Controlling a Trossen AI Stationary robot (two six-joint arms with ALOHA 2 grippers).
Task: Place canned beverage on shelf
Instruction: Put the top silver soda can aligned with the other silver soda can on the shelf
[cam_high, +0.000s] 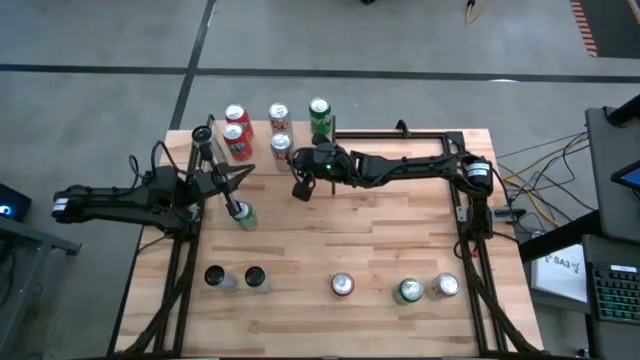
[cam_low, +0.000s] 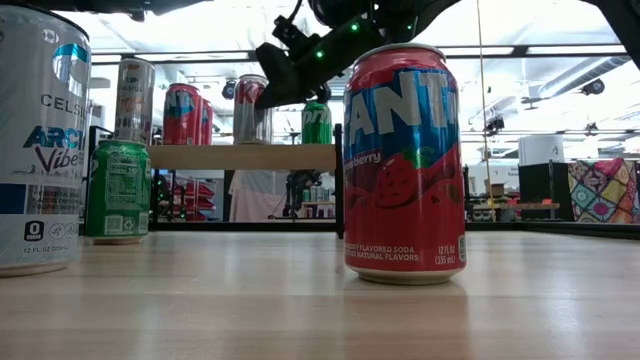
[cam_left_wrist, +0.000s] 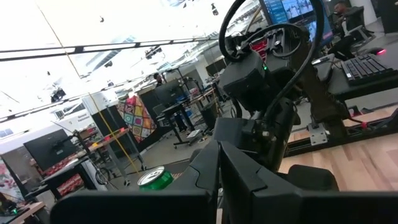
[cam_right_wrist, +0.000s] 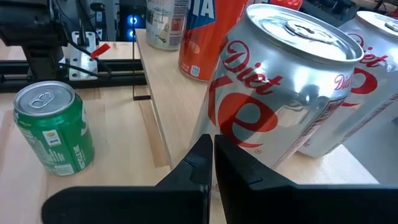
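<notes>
Both pairs of fingers were clenched on nothing. The right gripper (cam_right_wrist: 211, 142) had its tips pressed together just short of a Diet Coke can (cam_right_wrist: 280, 81), which stood on the shelf (cam_right_wrist: 180, 106) straight ahead of them. The left gripper (cam_left_wrist: 219, 146) was likewise closed. A green can (cam_left_wrist: 155, 178) stood upright well below its fingertips on the table (cam_high: 330, 240), not on the shelf. We took that can to be the next one to go up, though other cans stood well away from both grippers towards the table's near edge.

We judged the nearest hazard to be on the right. With its fingers so close to the Diet Coke can, any forward drift would nudge that can into its neighbour and could topple part of the row.

On the left, closed fingers advancing would pass high above the green can instead of taking it, so they had to come down and spread before closing in. Those tips were not yet touching the can.

The arms were also near each other beside the shelf. A lift by the left towards it risked a brush with the right unless the right backed away. The shelf was already crowded, so a careless placement could clip a standing can.
</notes>
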